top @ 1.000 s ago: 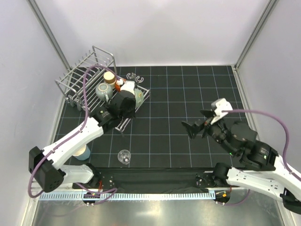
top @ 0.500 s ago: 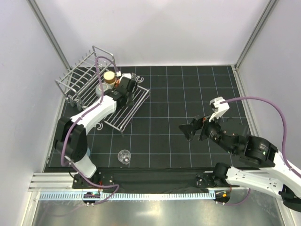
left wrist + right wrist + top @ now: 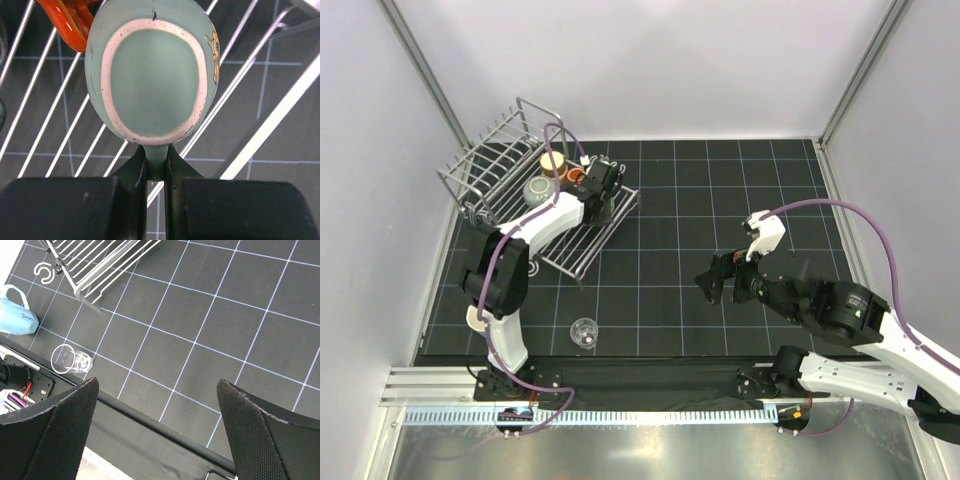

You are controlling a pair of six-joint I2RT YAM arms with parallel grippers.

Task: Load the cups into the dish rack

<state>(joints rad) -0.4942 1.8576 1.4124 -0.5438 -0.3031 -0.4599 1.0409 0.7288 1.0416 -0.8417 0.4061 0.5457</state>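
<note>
My left gripper point(image 3: 599, 193) is shut on the handle of a mint green cup point(image 3: 152, 75) and holds it upside down over the bars of the dish rack point(image 3: 500, 170). An orange-red cup point(image 3: 65, 20) sits right beside it. In the top view a beige cup point(image 3: 552, 160), a grey cup point(image 3: 538, 188) and the orange-red cup point(image 3: 575, 178) are in the rack. A clear glass point(image 3: 584, 332) stands on the mat near the front edge. A light blue cup point(image 3: 17, 317) lies at the left front. My right gripper point(image 3: 720, 280) is open and empty above the mat.
The rack's low wire shelf point(image 3: 100, 265) reaches toward the middle of the black gridded mat point(image 3: 680, 250). A small C-shaped clip point(image 3: 45, 272) lies by its corner. Grey walls stand on three sides. The black front rail point(image 3: 165, 430) runs along the front edge of the mat.
My left arm has stretched further back over the rack, carrying the mint green cup toward the orange-red cup. My right gripper has drifted left and nearer, still open.
</note>
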